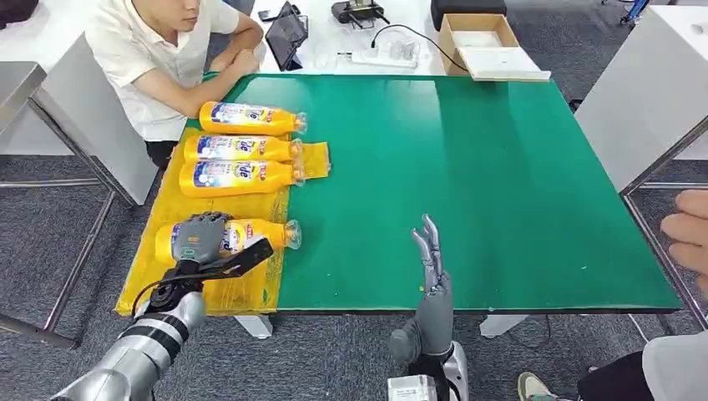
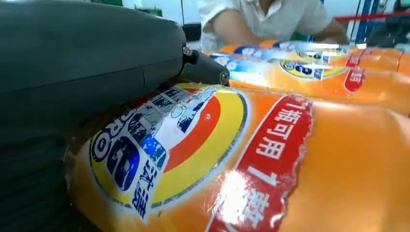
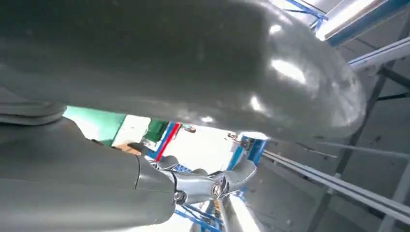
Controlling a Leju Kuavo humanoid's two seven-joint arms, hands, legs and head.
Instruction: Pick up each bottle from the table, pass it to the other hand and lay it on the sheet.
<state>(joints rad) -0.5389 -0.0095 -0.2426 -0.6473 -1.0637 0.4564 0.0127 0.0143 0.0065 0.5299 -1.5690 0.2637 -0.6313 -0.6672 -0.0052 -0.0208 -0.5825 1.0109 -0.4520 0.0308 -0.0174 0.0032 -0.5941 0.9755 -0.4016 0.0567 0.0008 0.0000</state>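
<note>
Three orange bottles (image 1: 250,118) (image 1: 238,148) (image 1: 238,175) lie side by side on the yellow sheet (image 1: 225,292) at the green mat's left edge. A fourth orange bottle (image 1: 259,235) lies on the sheet nearer to me. My left hand (image 1: 204,242) grips it, fingers over its label and thumb along its near side. In the left wrist view the bottle (image 2: 290,169) lies right under the hand (image 2: 72,72). My right hand (image 1: 430,267) stands upright over the mat's front edge, fingers straight and apart, holding nothing. Its fingers (image 3: 203,186) point to the right in the right wrist view.
The green mat (image 1: 467,184) covers the table. A person (image 1: 167,58) sits at the far left corner, arms by the sheet. Another person's hand (image 1: 689,234) is at the right edge. A tablet (image 1: 286,35) and cardboard box (image 1: 476,38) stand behind the mat.
</note>
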